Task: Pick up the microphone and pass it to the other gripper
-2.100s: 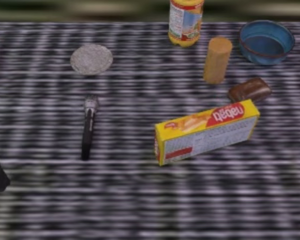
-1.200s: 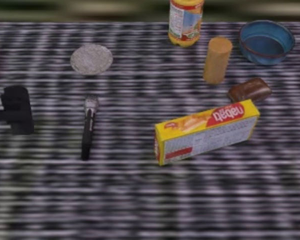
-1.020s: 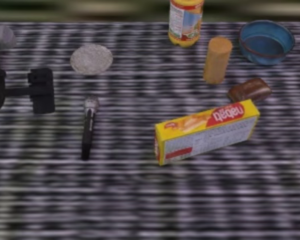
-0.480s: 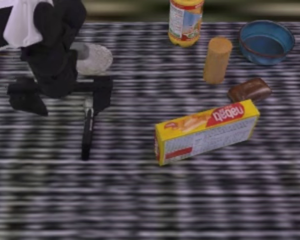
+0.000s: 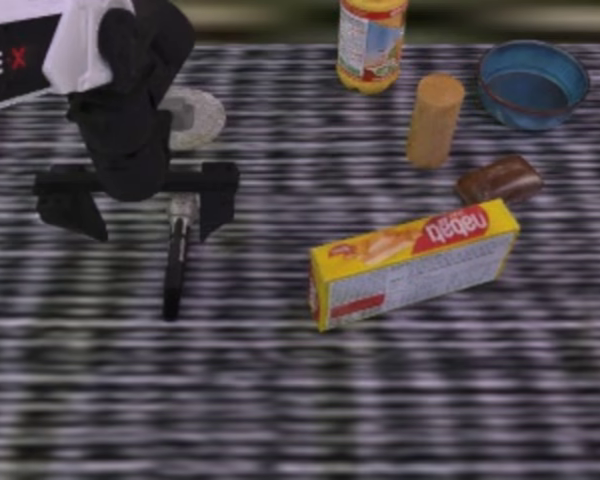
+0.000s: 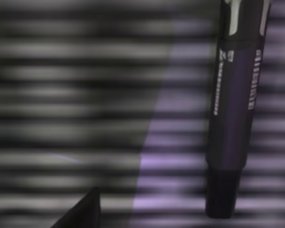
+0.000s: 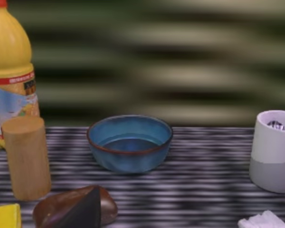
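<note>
The left arm covered part of the round grey disc (image 5: 202, 110), and its white shell was cut off at the top edge of the top view. The right arm was not seen in the top view, and the right wrist view showed only the tip of one of the black fingers, so I cannot tell their state.

The left gripper (image 5: 145, 205) hung over the left part of the table with its two fingers wide apart. The microphone (image 5: 176, 256) lay flat on the striped cloth, its mesh head toward 12 o'clock and its handle toward 6 o'clock. The head was just beside the right finger, on its inner side; the handle reached out past the gripper. In the left wrist view the black handle (image 6: 230, 114) lay on the cloth, its head cut off at the edge.

The blue bowl (image 7: 129, 142) stood at about 1 o'clock from the yellow box (image 5: 412, 262) and looked empty. A white-grey cup (image 7: 274, 151) held something dark, too small to tell.
</note>
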